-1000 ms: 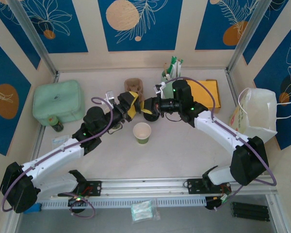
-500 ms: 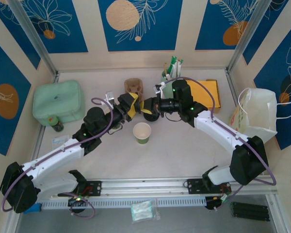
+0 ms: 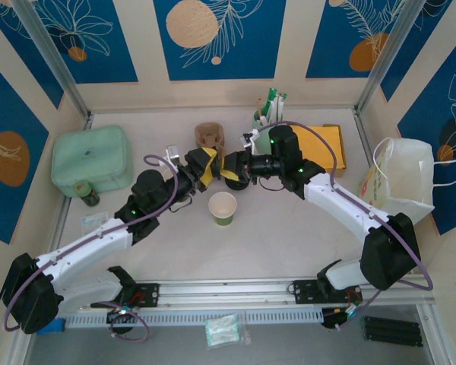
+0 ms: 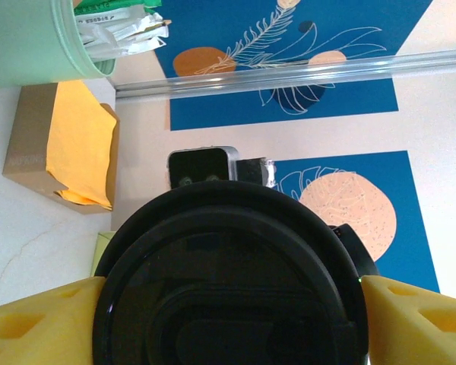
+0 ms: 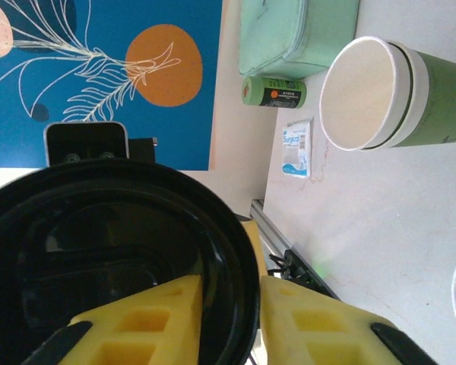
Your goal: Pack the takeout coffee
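Note:
A loose black lid (image 3: 231, 170) hangs in the air between my two grippers, behind the lidless green-and-white cup (image 3: 223, 207). My left gripper (image 3: 211, 167) is wide open across the lid's full width. In the left wrist view the lid's top (image 4: 228, 281) sits between the yellow fingers (image 4: 38, 327). My right gripper (image 3: 242, 169) straddles the lid's rim with its jaws slightly apart. One finger (image 5: 137, 327) lies inside the lid's hollow (image 5: 99, 251). The lidless cup (image 5: 365, 91) shows its cream inside. The takeout coffee is out of view.
A mint pouch (image 3: 91, 158) and a small green bottle (image 3: 87, 196) sit at the left. A brown cup carrier (image 3: 210, 137), a green pot of sachets (image 3: 266, 114) and an orange-topped box (image 3: 323, 148) stand behind. A white paper bag (image 3: 401, 179) is at the right.
My right gripper's jaws have loosened off the lid's rim. My left gripper's jaws have closed in a little on the lid. Both arms have hardly moved.

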You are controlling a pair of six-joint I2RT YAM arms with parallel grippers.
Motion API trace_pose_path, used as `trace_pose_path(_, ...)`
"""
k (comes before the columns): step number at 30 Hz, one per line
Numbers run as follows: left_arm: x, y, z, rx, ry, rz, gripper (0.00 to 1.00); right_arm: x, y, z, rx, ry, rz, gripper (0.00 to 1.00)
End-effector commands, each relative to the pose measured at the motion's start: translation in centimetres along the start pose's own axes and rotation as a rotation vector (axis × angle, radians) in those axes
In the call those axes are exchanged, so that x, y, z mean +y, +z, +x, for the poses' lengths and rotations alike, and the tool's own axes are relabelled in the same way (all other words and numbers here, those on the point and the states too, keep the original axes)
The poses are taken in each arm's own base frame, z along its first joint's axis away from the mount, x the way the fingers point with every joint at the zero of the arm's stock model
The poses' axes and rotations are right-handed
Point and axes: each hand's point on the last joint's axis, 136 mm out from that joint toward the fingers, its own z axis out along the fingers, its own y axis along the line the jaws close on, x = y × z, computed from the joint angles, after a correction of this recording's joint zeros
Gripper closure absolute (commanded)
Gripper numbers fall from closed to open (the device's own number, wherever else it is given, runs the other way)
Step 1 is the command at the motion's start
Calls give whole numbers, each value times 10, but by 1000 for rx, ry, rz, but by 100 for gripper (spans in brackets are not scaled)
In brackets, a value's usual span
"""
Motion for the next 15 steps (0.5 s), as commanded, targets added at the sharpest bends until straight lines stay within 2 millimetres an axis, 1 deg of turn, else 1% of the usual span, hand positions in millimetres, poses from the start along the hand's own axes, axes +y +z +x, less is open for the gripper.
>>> trace_pose_path(1, 2, -3, 6, 17, 25, 4, 21, 3, -15, -3, -39, -9, 6, 65)
trace_pose_path(3, 3, -5, 6, 16, 42, -7, 22, -3, -23, -5, -63, 4, 24, 58)
trace_pose_path(6, 4, -8, 7, 22, 111, -44, 22, -14, -36, -5, -98, 17, 57, 53)
trace_pose_path(10, 9, -16, 7, 54, 286, -163, 22, -29, -48, 3, -119, 10, 133, 52)
trace_pose_path(12, 15, -23, 7, 88, 407, -259, 23, -38, -52, 10, -120, 9, 176, 52)
trace_pose_path(15, 19, -30, 6, 132, 537, -355, 23, -51, -55, 22, -107, 9, 220, 52)
